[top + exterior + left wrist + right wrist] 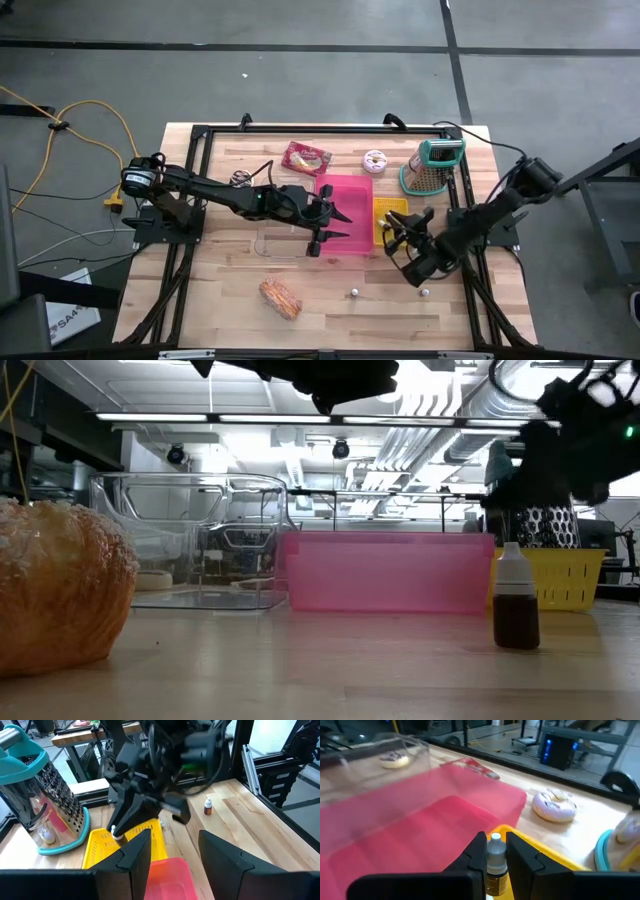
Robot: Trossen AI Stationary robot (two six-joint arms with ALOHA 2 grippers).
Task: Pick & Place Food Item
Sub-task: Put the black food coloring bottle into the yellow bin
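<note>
1. Near edge: your bread loaf [280, 297] lies alone on the table [210, 290]; 2 more dropper bottles stand well to the right of it.
2. Mid: your R gripper [496, 851] is clamped on a small dropper bottle [495, 862], over the yellow basket [390, 220].
3. L gripper [172, 855] hangs part-open, empty, over the pink bin [345, 213].
4. Far: donut [375, 161], grater [432, 166], red packet [305, 157].
</note>
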